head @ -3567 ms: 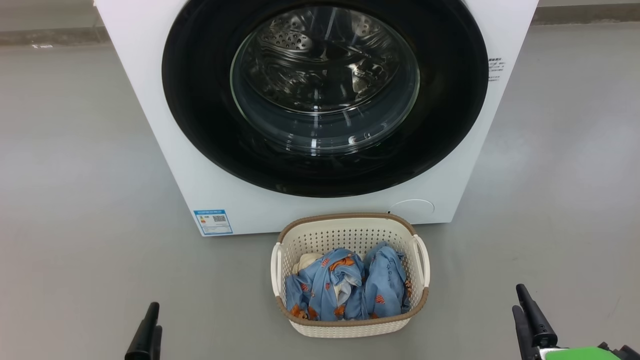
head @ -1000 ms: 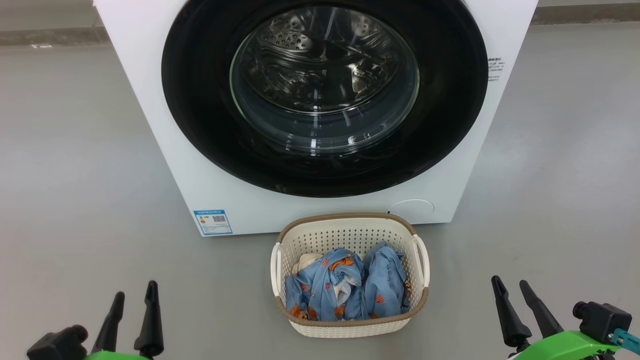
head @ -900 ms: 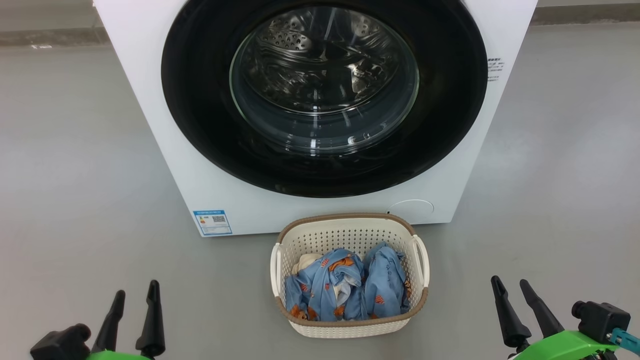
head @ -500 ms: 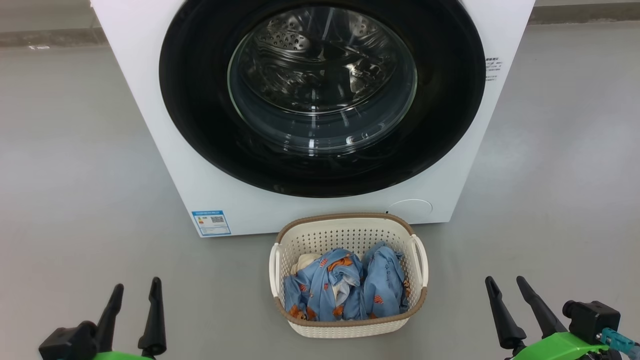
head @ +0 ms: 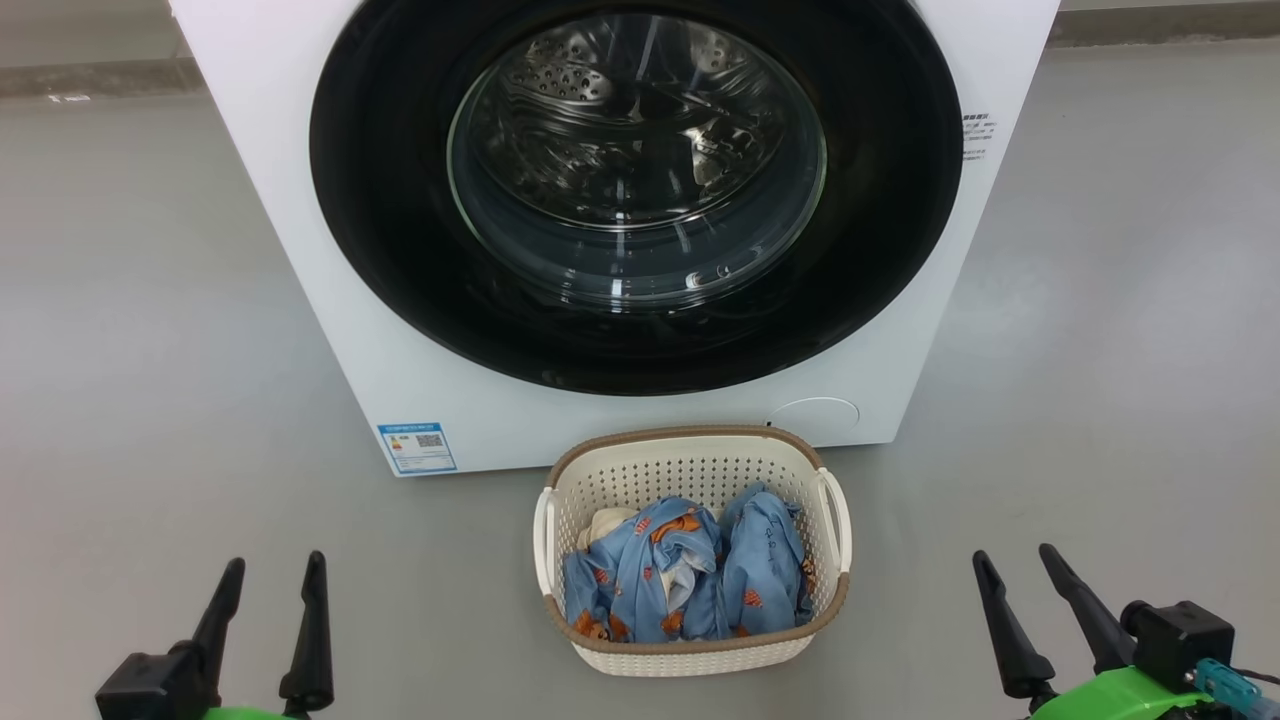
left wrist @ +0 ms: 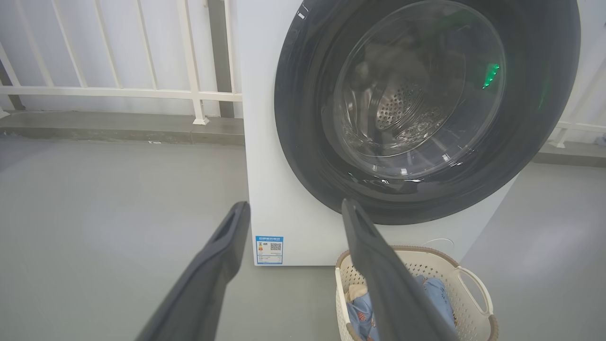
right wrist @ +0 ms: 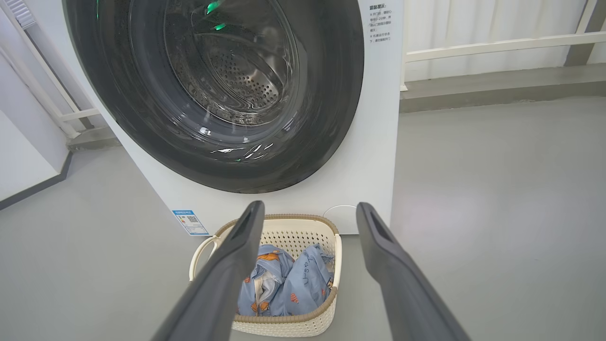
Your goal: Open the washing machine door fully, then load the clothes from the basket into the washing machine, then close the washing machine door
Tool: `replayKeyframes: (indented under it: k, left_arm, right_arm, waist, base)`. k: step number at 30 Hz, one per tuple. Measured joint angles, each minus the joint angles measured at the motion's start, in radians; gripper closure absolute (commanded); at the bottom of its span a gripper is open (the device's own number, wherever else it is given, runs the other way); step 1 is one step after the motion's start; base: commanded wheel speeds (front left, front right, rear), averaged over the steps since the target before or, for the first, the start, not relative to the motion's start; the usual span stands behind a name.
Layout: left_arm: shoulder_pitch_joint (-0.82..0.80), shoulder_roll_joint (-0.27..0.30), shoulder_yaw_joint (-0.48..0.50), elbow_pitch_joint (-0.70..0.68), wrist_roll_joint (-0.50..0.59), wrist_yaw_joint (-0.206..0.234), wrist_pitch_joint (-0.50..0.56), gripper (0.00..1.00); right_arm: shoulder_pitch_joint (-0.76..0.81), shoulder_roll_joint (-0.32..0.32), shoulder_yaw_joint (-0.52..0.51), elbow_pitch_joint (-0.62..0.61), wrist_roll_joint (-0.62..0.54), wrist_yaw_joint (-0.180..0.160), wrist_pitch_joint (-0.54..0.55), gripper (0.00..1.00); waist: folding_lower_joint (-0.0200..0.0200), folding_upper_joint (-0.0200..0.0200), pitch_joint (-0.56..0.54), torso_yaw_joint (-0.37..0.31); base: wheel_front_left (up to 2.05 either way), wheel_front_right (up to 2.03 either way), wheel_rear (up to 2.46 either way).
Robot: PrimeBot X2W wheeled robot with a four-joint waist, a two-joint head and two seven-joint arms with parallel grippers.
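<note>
Both arms have come up into working position. A few seconds ago only dark fingertips showed at the bottom of the head view; now the left pincer (head: pixel 276 563) and the right pincer (head: pixel 1013 553) stand at the lower corners. Their fingers are spread wide with nothing between them, as both wrist views confirm. Over the last second the whole head view has slid a little, machine and basket shifting together, so the camera is moving with the body and the things are not. The washing machine door (head: pixel 636 170) is shut flush against the washing machine (head: pixel 470 425), and its glass shows an empty steel drum. The basket (head: pixel 690 652) sits on the floor (head: pixel 150 350) just in front of the machine, below the door, with the clothes (head: pixel 690 580) all heaped inside. Nothing of the task is done yet; I judge this the set-up for reaching the door, the first step.
</note>
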State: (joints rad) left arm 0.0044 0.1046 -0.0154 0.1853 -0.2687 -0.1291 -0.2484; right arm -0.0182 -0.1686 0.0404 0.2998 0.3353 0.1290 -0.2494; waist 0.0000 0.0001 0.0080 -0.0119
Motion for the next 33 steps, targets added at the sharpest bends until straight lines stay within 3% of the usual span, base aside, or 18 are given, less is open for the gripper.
replayKeyframes:
  k: [14, 21, 33]
  left_arm:
    - [0.0, 0.002, 0.004, 0.018, -0.011, 0.0, -0.007, 0.0]
    - [0.0, 0.012, -0.001, 0.027, 0.038, 0.0, -0.007, 0.0]
    - [0.0, 0.015, -0.005, 0.027, 0.062, 0.0, -0.007, 0.0]
  right_arm:
    - [0.024, 0.006, -0.032, -0.008, 0.0, 0.0, 0.0, 0.0]
    - [0.024, 0.008, -0.034, -0.013, -0.001, 0.0, 0.0, 0.0]
    - [0.024, 0.013, -0.033, -0.013, -0.001, 0.0, 0.0, 0.0]
  waist:
    - [0.0, 0.0, 0.002, -0.008]
    - [0.0, 0.0, 0.003, -0.008]
    - [0.0, 0.0, 0.005, -0.011]
  base:
    - [0.0, 0.0, 0.0]
    - [0.09, 0.09, -0.18]
    - [0.76, 0.76, -1.52]
